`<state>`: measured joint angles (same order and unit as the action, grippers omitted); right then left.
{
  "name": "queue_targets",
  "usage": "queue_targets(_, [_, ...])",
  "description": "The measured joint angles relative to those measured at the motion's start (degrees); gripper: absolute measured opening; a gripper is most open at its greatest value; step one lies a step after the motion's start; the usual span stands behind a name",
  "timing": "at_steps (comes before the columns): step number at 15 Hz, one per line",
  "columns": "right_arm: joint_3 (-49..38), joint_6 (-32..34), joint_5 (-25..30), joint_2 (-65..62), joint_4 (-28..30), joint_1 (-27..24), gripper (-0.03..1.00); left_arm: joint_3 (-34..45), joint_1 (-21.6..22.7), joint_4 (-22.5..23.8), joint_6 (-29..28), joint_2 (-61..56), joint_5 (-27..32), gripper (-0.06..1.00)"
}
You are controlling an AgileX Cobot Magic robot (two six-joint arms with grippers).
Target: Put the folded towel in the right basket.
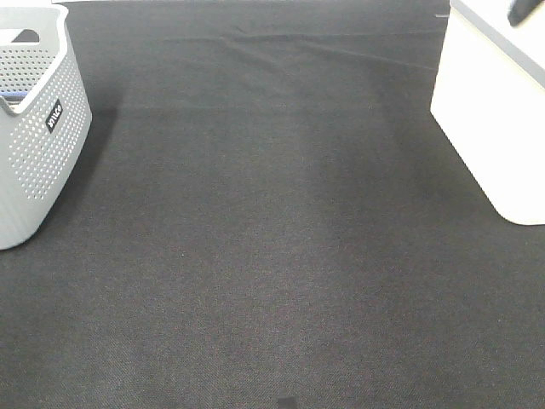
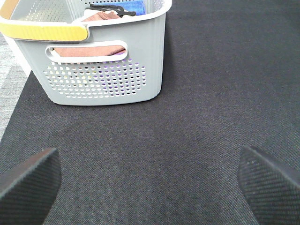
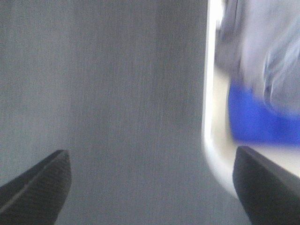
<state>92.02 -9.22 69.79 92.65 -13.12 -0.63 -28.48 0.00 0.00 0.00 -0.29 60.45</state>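
Note:
My left gripper [image 2: 150,183] is open and empty, low over the dark cloth and facing the grey perforated basket [image 2: 103,79]. That basket holds a folded reddish-brown towel [image 2: 89,49] and a blue one [image 2: 133,5]. In the high view it stands at the far left [image 1: 38,145]. My right gripper [image 3: 150,187] is open and empty, beside the white rim of the right basket [image 3: 211,140]. This view is blurred. Something blue [image 3: 258,117] and something pale grey [image 3: 262,47] lie inside. In the high view the white right basket [image 1: 490,111] is at the far right.
Dark cloth [image 1: 272,239] covers the whole table between the two baskets. A dark part of the right arm [image 1: 521,10] shows at the top right corner above the white basket. The grey basket has a yellow handle [image 2: 47,30].

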Motion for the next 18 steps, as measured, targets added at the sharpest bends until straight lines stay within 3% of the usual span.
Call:
queue_targets(5, [-29.74,0.00,0.00,-22.69,0.23,0.00,0.87,0.00,0.00,0.00,0.00,0.00,0.00,0.97])
queue_targets(11, [-57.52,0.00,-3.15,-51.68,3.72,0.00,0.87,0.00,0.00,0.00,0.00,0.00,0.00,0.97])
queue_targets(18, [-62.68,0.00,-8.42,-84.22,5.84,0.00,0.87,0.00,0.00,0.00,0.00,0.00,0.00,0.97])
